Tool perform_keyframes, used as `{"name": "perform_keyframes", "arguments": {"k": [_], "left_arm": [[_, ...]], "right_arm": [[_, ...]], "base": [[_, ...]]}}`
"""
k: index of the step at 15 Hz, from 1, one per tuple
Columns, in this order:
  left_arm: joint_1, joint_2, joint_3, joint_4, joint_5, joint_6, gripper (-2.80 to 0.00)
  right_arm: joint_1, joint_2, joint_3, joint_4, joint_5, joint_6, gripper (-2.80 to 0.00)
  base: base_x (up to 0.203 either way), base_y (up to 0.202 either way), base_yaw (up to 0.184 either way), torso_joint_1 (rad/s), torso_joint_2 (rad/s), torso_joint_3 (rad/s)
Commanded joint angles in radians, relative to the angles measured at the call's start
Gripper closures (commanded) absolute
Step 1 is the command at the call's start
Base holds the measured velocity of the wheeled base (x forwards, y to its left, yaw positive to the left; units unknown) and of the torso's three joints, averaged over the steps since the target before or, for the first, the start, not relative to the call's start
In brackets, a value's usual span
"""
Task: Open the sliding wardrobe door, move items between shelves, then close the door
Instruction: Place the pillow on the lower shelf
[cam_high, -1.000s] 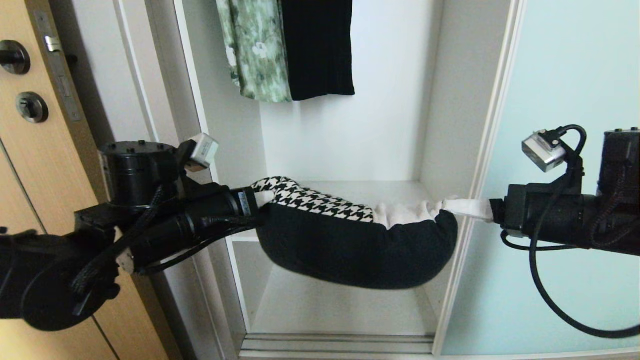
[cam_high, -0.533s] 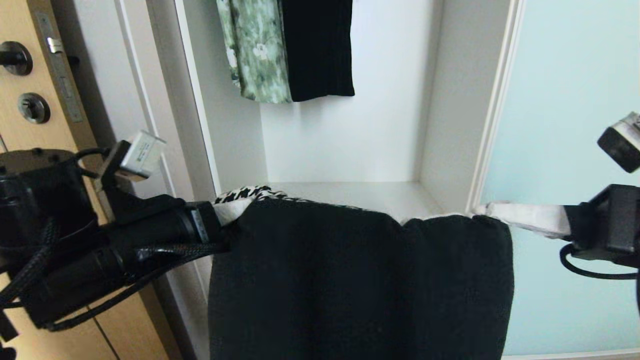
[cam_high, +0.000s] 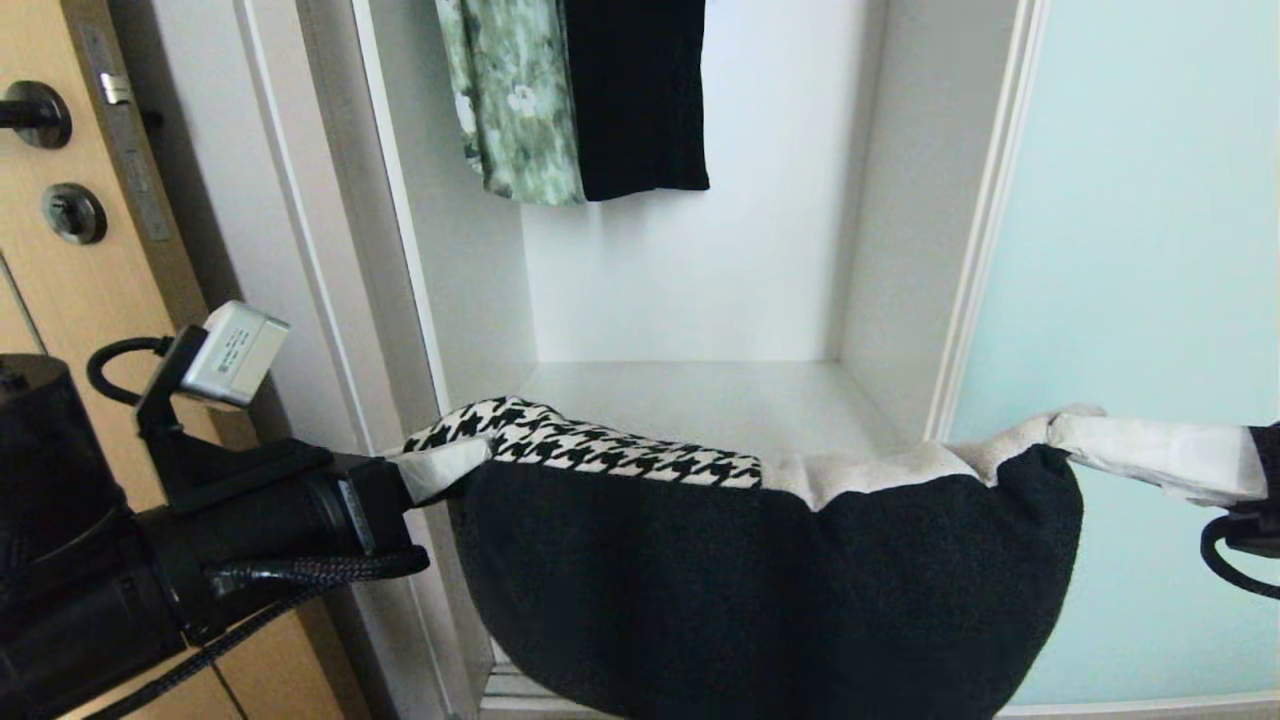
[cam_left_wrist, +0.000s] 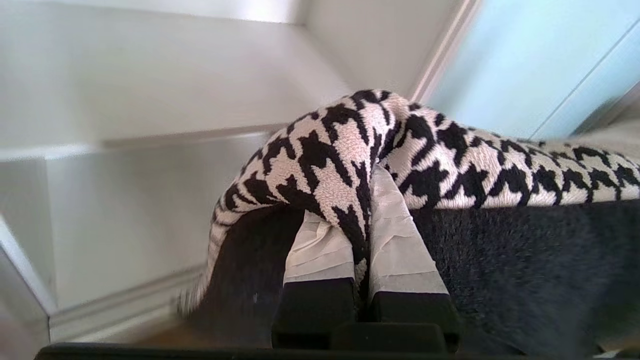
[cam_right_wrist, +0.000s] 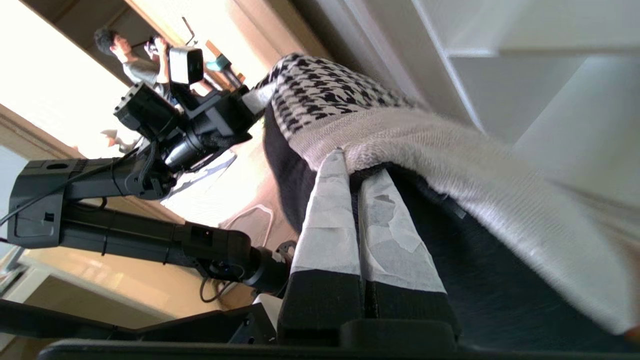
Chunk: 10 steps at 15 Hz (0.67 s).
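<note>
- Black fleece bundle of folded cloth (cam_high: 770, 590), topped with houndstooth, is hanging level before the white laminate shelf (cam_high: 700, 400).
- We are pinching its 2 ends: left gripper (cam_high: 440, 470), right gripper (cam_high: 1100, 440).

The head view looks forward and down into the open wardrobe, with the shelf (cam_high: 700, 400) at centre and the sliding wardrobe door (cam_high: 1150, 300) from 1 to 4 o'clock. The left wrist view sits very close behind its taped fingers (cam_left_wrist: 320, 250) at 6 o'clock, facing the shelf and the door at 2 o'clock. The right wrist view looks back across the folded cloth stack (cam_right_wrist: 350, 115) toward the left arm (cam_right_wrist: 150, 175) at 9 o'clock. All 3 views share that stack.
</note>
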Motion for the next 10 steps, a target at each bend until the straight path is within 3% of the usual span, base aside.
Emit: {"name": "perform_keyframes", "arguments": {"k": [1,10], "left_arm": [[-0.001,0.021,-0.002,-0.01,0.002,-0.002,0.0],[-0.001,0.023,-0.018,-0.009,-0.004,-0.005,0.0]], "right_arm": [[0.011,0.013,0.003,-0.004,0.005,0.005,0.0],[0.013,0.004,0.015,-0.006,0.005,0.031,0.0]], "base": [[-0.174,0.0,0.002,0.004,0.0,-0.002],[-0.197,0.0,0.0,0.002,0.0,0.004]]}}
